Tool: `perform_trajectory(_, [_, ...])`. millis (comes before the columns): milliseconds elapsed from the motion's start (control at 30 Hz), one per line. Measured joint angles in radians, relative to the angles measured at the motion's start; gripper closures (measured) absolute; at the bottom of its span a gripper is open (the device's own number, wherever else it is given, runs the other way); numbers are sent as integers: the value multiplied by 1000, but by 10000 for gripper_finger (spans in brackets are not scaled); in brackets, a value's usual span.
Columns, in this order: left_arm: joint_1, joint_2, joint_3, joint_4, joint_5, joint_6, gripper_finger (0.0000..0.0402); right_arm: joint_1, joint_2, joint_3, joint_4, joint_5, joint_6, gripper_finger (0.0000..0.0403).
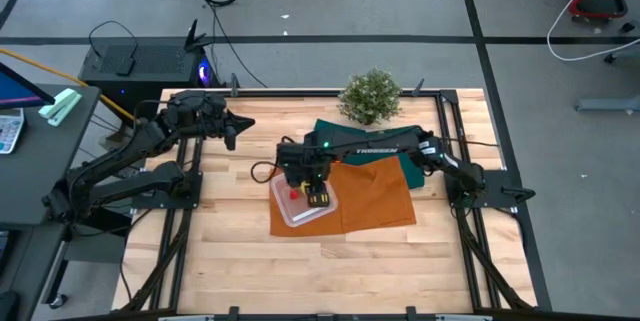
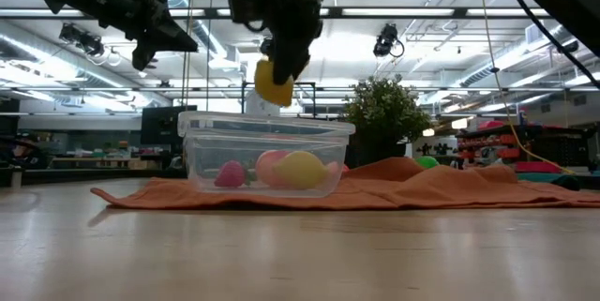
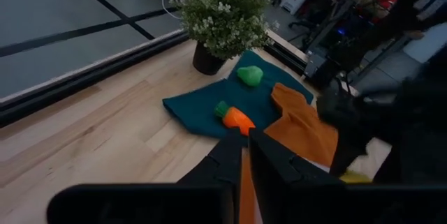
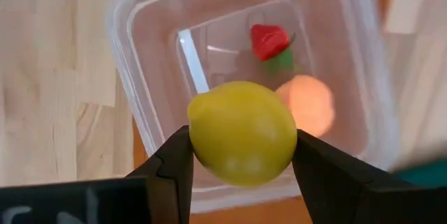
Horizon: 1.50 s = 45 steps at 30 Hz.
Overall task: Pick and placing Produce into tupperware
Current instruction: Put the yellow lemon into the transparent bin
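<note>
Above the tupperware (image 4: 140, 56), right tool (image 4: 241, 158) holds 1 lemon (image 4: 242, 132).

"TROSSEN" lettering on right arm (image 1: 375, 148)

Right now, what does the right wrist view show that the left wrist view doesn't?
Only the right wrist view: the inside of the tupperware, which holds a red piece and a peach-red fruit.

Only the left wrist view: the carrot and green ball on the dark green cloth, the potted plant, and the left claw, shut and empty.

Both: the wooden table, some orange cloth and the right claw shut on a lemon.
</note>
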Motion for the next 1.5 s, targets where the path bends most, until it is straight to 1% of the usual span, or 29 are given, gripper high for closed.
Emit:
perform_trajectory(167, [18,0,0,-15,0,2,363,22,50,-2,2,-3,-26,247])
perform_trajectory(367, [45,0,0,-24,0,4,371,47,105,-2,50,-7,-52,246])
perform_trajectory(500, [56,0,0,-26,0,6,374,50,121,-2,91,-7,-61,246])
perform_trajectory(767, [57,0,0,-38,0,6,363,45,158,-1,140,2,-79,245])
perform_trajectory(1067, [61,-2,0,-45,7,6,368,45,184,-1,119,10,-86,242])
perform_trajectory(1200, [62,-2,0,-45,9,6,372,42,184,-1,117,12,-85,229])
perform_trajectory(1333, [63,-2,0,-44,8,6,367,40,184,-1,116,64,-85,206])
perform_trajectory(1500, [63,-2,0,-44,8,6,361,33,184,-1,99,73,-78,182])
